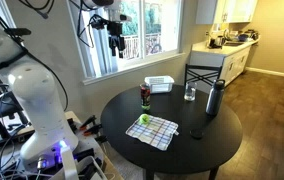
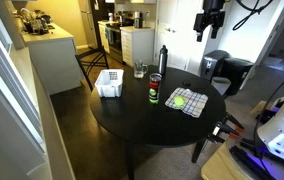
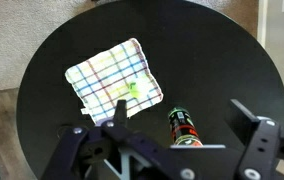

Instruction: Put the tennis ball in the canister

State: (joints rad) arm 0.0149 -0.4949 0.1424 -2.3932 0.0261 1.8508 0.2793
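Observation:
The tennis ball [image 1: 142, 119] [image 2: 179, 100] lies on a checked cloth [image 1: 154, 130] [image 2: 189, 103] on the round black table [image 1: 212, 140] [image 2: 132, 110]. The canister [image 1: 145, 96] [image 2: 155, 88], a slim tube with a dark red band, stands upright just beside the cloth. My gripper [image 1: 115, 35] [image 2: 210, 22] hangs high above the table, open and empty. In the wrist view the open fingers [image 3: 180, 104] frame the canister [image 3: 184, 128]. The ball [image 3: 134, 89] shows on the cloth [image 3: 107, 75], clear of both fingers.
A tall dark grey bottle [image 1: 214, 97] [image 2: 163, 60], a clear glass [image 1: 190, 93] [image 2: 139, 70] and a white basket [image 1: 160, 84] [image 2: 110, 83] stand on the table's far side. A small dark object [image 1: 195, 132] lies near the cloth. A chair [image 1: 204, 75] stands at the table.

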